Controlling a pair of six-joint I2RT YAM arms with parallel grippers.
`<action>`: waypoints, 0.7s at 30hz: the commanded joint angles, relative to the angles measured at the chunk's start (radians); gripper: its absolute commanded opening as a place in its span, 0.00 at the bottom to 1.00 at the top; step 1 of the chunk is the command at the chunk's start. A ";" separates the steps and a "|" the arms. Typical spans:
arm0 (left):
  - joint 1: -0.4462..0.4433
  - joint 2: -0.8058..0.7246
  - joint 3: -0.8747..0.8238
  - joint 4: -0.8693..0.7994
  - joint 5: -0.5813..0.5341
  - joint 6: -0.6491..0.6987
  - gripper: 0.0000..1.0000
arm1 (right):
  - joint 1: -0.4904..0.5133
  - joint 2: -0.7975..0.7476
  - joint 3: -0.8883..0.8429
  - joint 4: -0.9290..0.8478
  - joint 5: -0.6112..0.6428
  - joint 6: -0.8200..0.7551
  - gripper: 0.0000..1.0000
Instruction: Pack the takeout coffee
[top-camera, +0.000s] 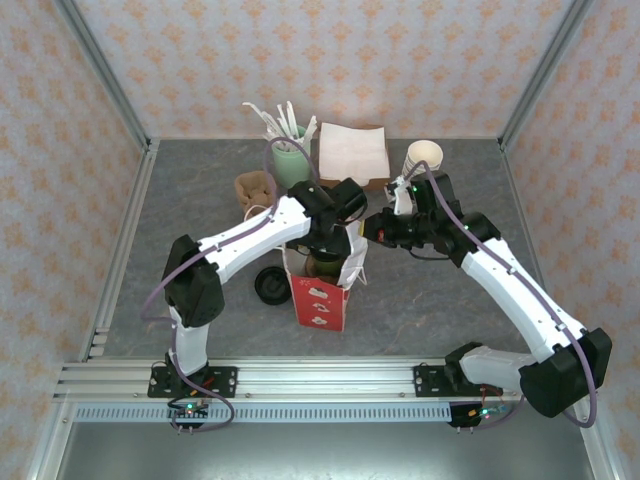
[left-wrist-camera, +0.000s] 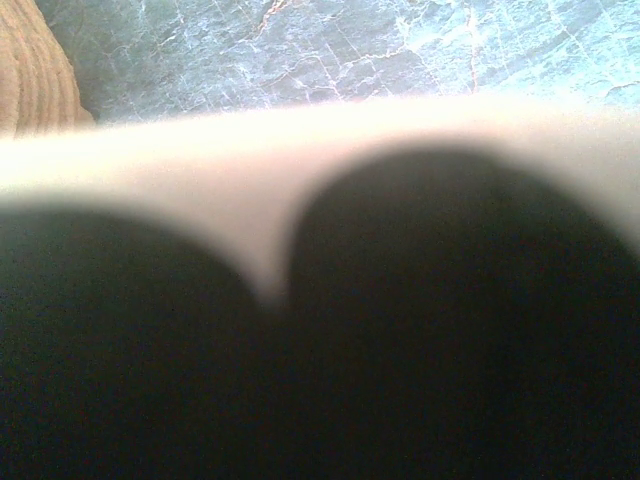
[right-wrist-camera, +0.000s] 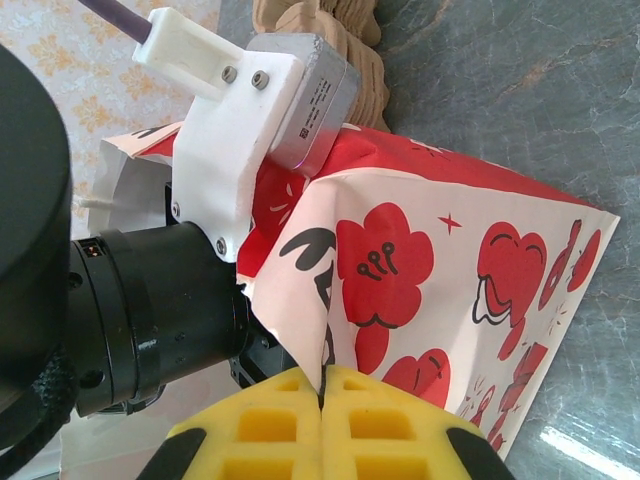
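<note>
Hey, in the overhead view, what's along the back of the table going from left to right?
Brown object → green cup holding white sticks → white napkin stack → stack of cream cups.

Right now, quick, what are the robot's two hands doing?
Left hand: cannot tell open or closed.
Right hand: closed, pinching the red-and-white paper bag.

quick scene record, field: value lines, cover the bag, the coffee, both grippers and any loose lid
bag: red-and-white paper bag, upright, top open, mid-table
coffee: small dark green paper cup, seems to sit inside the bag, mostly hidden
right gripper: shut on the bag's top edge
left gripper: at the bag's mouth, open or shut unclear
loose lid: flat black round lid, on the table left of the bag
</note>
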 joint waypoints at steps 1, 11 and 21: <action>-0.019 -0.096 0.049 0.025 0.060 0.023 0.95 | 0.000 0.020 0.020 -0.024 0.026 -0.015 0.00; -0.034 -0.121 0.026 0.024 0.084 0.031 0.87 | -0.020 0.023 0.022 -0.039 0.033 0.002 0.00; -0.039 -0.123 0.015 0.050 0.096 0.029 0.82 | -0.020 0.033 0.019 -0.029 0.019 0.005 0.00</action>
